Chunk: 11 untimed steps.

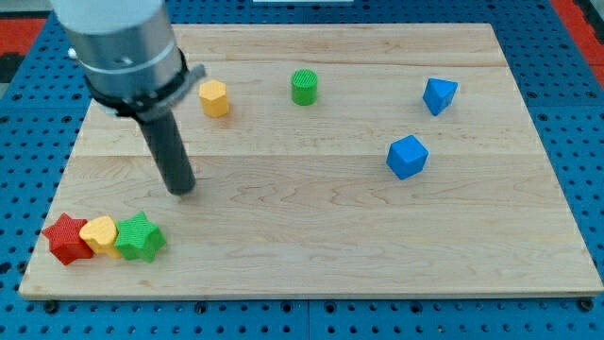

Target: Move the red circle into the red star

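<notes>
The red star [66,238] lies at the board's bottom left corner. It touches a yellow heart [99,234], which touches a green star [140,236]; the three form a row. No red circle shows in the view; the arm's grey body covers the top left of the board. My tip [181,190] rests on the board above and to the right of the row, a short gap above the green star.
A yellow hexagon [214,97] sits right of the rod near the top. A green cylinder [304,87] stands at top centre. Two blue blocks lie at the right, one near the top [439,94] and one lower [407,157]. The wooden board [321,255] sits on a blue pegboard.
</notes>
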Each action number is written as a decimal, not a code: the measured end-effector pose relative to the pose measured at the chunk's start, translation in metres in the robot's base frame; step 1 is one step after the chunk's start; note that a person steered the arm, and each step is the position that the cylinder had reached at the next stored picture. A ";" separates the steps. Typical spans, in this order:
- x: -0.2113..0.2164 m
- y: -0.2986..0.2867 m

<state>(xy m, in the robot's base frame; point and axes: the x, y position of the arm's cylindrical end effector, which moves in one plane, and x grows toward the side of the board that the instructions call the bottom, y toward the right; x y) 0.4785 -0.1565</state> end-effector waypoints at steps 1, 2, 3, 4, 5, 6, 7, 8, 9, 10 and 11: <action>-0.049 -0.070; -0.114 -0.101; -0.182 -0.103; -0.207 -0.072; -0.193 -0.035; -0.143 -0.027; -0.089 -0.039; -0.101 -0.040; -0.148 -0.040; -0.143 -0.066; -0.076 -0.069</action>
<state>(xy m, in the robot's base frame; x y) 0.4030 -0.2256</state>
